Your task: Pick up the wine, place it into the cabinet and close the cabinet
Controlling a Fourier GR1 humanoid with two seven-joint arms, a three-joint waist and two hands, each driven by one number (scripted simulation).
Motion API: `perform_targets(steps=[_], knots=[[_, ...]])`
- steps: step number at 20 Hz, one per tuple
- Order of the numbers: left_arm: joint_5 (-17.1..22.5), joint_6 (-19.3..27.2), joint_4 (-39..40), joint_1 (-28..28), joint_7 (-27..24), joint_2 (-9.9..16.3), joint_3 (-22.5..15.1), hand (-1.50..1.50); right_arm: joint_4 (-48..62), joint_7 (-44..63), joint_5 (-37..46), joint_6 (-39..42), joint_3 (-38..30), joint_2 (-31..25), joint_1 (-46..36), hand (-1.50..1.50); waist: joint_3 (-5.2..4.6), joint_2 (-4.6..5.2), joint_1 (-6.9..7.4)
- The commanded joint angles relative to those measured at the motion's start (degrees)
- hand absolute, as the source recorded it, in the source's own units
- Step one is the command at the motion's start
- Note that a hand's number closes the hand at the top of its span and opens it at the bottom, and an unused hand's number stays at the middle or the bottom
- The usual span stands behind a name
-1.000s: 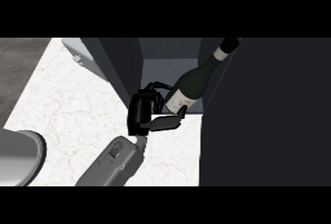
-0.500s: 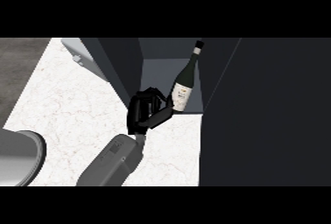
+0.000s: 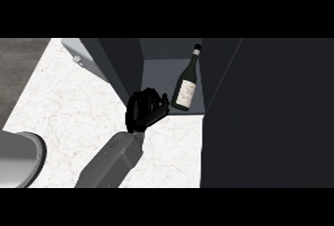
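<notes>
The wine bottle (image 3: 187, 84), dark green with a pale label, stands on the grey floor of the open cabinet (image 3: 157, 73), close to its right wall. My left hand (image 3: 146, 109) hovers at the cabinet's front edge, just left of the bottle's base and apart from it. Its fingers are relaxed and hold nothing. The grey forearm (image 3: 111, 161) comes in from the lower left. My right hand does not show.
The cabinet's door (image 3: 77, 55), light grey with a small handle, stands open at the upper left. A large dark panel (image 3: 267, 110) fills the right side. A grey round object (image 3: 16, 161) lies at the lower left on the white marble counter (image 3: 65, 110).
The bottle went from tilted in my left hand to standing upright inside the cabinet. My hand let go of it and drew back a little to the left.
</notes>
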Motion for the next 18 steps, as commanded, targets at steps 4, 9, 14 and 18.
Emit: perform_targets(steps=[4,9,14,18], knots=[[5.0,-4.6,11.8,-7.3,-2.6,0.0,-0.3,1.50,-1.6,0.1,1.5,-0.2,2.4,1.5,1.8,-1.50,-0.01,0.11,-0.48],[10.7,-4.7,15.8,-12.1,-3.8,0.0,-3.2,1.50,1.6,-1.8,3.3,-0.9,3.8,2.9,-0.6,-1.50,-0.03,0.32,-0.94],[14.2,-4.3,16.0,-15.1,-2.8,0.0,-2.8,1.50,2.5,-6.0,0.4,3.4,1.0,1.5,4.4,-1.50,0.01,0.18,-0.98],[14.4,-8.5,23.4,-19.3,-3.5,0.0,-0.7,1.50,1.8,-1.9,-0.9,2.1,-0.9,-0.7,0.6,-1.50,-0.01,0.35,-1.11]])
